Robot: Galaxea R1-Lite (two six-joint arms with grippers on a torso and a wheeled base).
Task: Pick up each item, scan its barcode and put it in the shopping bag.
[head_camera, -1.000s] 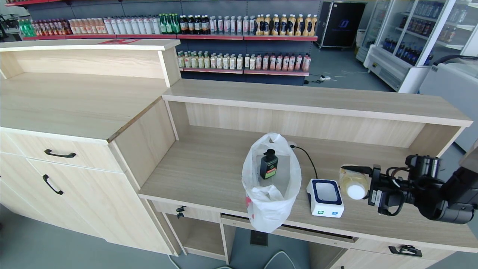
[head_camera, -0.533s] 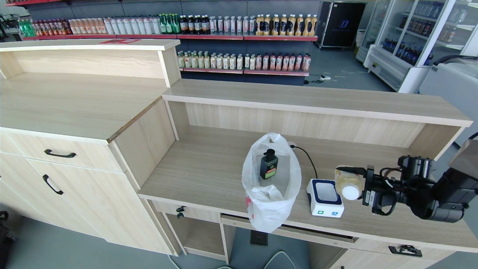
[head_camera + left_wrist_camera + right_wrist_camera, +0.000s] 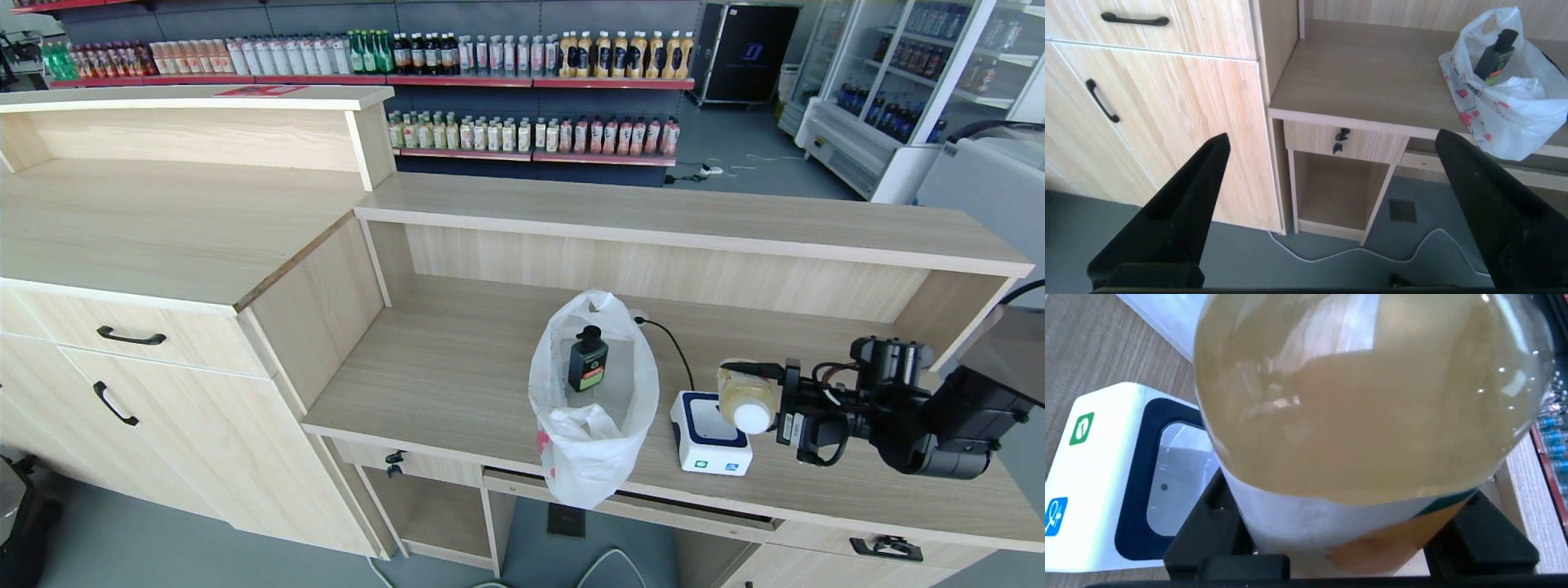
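The bottle (image 3: pixel 741 394), clamped in the right hand (image 3: pixel 758 395), is being carried left from its place a second ago and is now being held over the right edge of the scanner (image 3: pixel 709 445) on the desk (image 3: pixel 457 367), so its barcode is likely being presented before bagging

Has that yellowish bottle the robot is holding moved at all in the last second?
Yes. The bottle has moved leftward, from beside the scanner to over its right edge.
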